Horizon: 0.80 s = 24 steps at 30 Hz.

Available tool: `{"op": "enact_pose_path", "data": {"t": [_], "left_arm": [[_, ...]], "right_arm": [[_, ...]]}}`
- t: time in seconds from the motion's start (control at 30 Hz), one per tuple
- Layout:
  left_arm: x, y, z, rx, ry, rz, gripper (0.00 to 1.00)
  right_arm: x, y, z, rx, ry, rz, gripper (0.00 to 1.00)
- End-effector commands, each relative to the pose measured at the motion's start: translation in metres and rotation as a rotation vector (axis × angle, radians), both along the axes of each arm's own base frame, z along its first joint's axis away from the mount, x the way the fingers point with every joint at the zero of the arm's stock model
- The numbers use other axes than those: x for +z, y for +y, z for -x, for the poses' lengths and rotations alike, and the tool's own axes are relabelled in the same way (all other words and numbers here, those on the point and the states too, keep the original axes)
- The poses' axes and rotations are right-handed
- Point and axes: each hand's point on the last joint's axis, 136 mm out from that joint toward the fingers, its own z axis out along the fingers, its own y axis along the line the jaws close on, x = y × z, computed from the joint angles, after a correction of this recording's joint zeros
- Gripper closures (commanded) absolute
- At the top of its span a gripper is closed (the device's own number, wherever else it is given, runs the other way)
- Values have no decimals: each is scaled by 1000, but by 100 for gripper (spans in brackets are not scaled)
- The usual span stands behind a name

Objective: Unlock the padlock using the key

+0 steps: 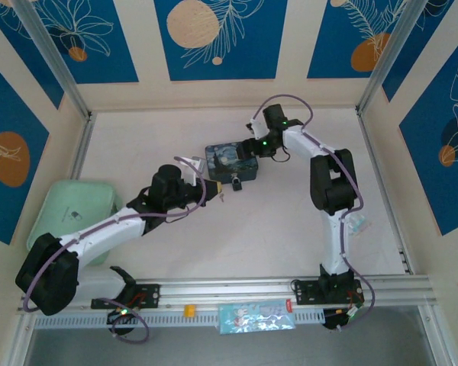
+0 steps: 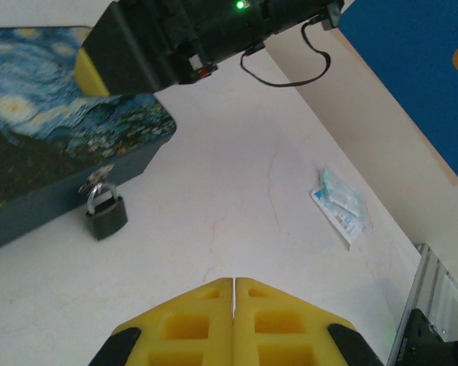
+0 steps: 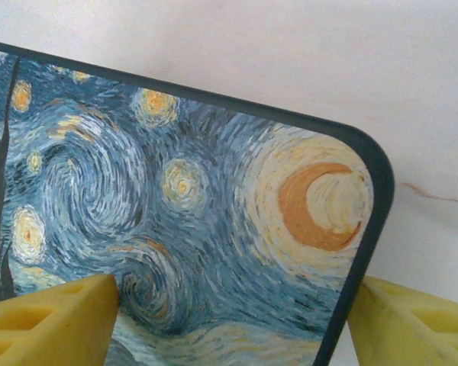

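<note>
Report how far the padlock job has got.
Done: the key is picked up. The right gripper is moving, open, above the painted box's lid. In hand: the left gripper sits closed a little way from the padlock, holding the key. Left: the padlock hangs from the box's hasp with its shackle closed, so inserting, turning and opening all remain.
</note>
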Motion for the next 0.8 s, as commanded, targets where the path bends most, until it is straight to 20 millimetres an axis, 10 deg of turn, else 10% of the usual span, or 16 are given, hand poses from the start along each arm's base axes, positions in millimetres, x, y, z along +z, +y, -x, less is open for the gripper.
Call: {"op": "enact_pose_path", "data": {"t": [0.0,0.2,0.37,0.77], "left_arm": [[21,4,-2,-8,-58,71,100],[38,13,-11,-32,-89,123,100],[50,7,-19,-72,-85,143,100],[62,-17,-32,-132,-22,266,100]], "right_arm": [[23,15,8,59,1,-51,22],[104,7,30,37,-165,-120,17],[144,13,89,112,-186,-291,17],[156,59,190,298,-304,-616,25]]}}
